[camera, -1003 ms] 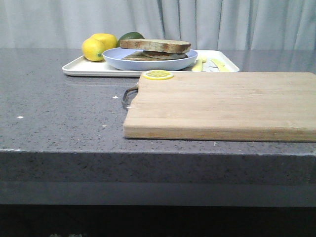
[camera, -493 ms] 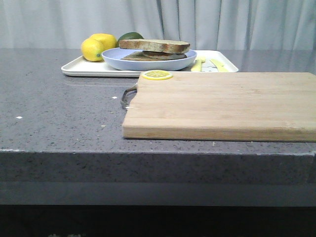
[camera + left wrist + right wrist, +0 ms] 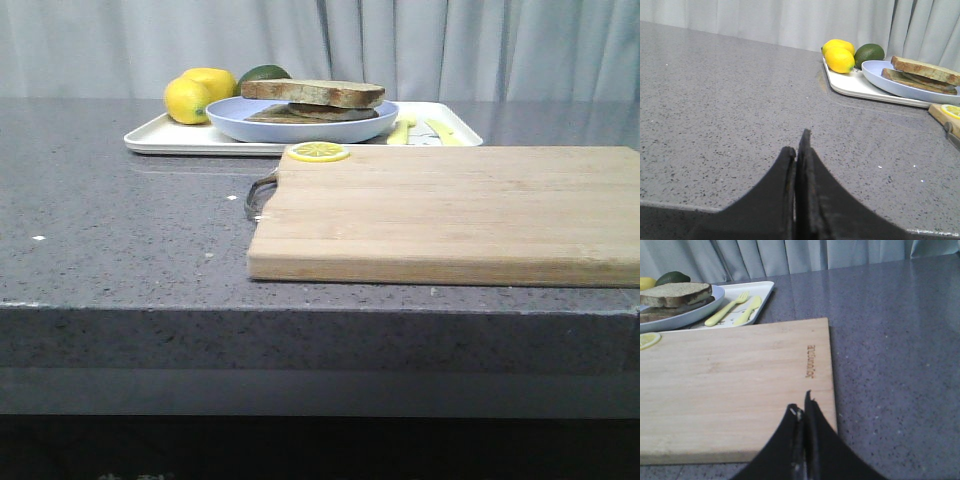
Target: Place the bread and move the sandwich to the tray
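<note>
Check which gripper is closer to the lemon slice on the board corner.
Hard to call, probably left. The left gripper, shut, hangs over bare counter beside the board; the lemon slice lies ahead. The right gripper, shut, is at the board's opposite corner.

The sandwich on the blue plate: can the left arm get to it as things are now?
Probably yes. In the left wrist view, bare counter lies between the shut left gripper and the tray. The sandwich sits exposed on the plate, with the lemons off to one side.

Bare cutting board (image 3: 450,210), crowded tray (image 3: 160,135)
</note>
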